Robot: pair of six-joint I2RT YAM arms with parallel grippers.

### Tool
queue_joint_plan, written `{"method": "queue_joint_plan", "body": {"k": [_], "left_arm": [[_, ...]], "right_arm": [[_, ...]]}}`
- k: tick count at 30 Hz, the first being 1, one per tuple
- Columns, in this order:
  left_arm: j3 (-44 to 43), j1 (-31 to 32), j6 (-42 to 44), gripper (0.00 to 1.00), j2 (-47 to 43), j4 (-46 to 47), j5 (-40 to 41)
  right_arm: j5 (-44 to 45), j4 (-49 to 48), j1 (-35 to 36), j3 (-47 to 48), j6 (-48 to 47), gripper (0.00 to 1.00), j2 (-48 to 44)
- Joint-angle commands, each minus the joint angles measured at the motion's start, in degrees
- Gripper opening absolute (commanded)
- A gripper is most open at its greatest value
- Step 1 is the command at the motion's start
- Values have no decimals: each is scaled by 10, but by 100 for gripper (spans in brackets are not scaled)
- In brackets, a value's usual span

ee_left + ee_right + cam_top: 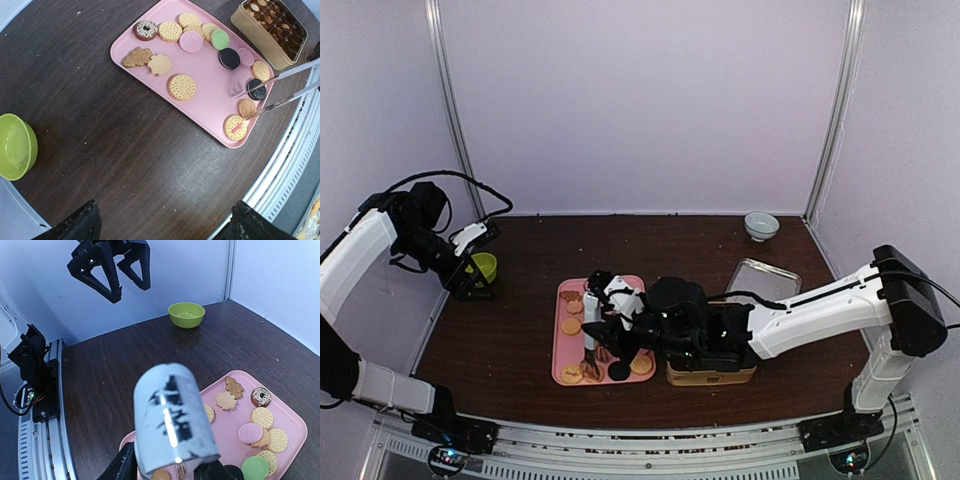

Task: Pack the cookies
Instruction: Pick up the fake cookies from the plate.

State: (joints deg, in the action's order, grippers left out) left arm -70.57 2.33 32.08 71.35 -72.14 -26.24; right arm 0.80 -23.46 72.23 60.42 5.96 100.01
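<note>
Your right gripper clamps the metal tongs, tips at a tan biscuit lower left on the pink tray; the cookies lie across it; your left gripper gapes wide, upper left of the right wrist view.

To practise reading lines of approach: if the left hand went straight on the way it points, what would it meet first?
Probably the bare dark table between the green bowl and the pink tray, though depth is unclear.

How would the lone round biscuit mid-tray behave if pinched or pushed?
The round biscuit looks thin and flat: probably light, and likely to crack under a pinch. Flat on the smooth pink tray, it would probably slide, not roll.
</note>
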Motion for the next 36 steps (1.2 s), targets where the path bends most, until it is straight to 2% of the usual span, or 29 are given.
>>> {"method": "queue_joint_plan", "body": {"k": [1,13,22,30,36], "left_arm": [[-17,-4,8,93,4,-6,-15],[-22,-4,9,92,2,-12,-18],[-25,-4,11,92,11,-5,-21],[-42,-4,8,90,21,-10,-32],[-43,-4,7,90,12,-10,-30]], "right_arm": [[-22,17,1,-21,11,38,-22],[-37,21,1,-37,17,37,-48],[6,61,-1,3,-21,31,-9],[42,58,-25,20,-35,29,-12],[23,51,-30,38,-30,30,-17]]}}
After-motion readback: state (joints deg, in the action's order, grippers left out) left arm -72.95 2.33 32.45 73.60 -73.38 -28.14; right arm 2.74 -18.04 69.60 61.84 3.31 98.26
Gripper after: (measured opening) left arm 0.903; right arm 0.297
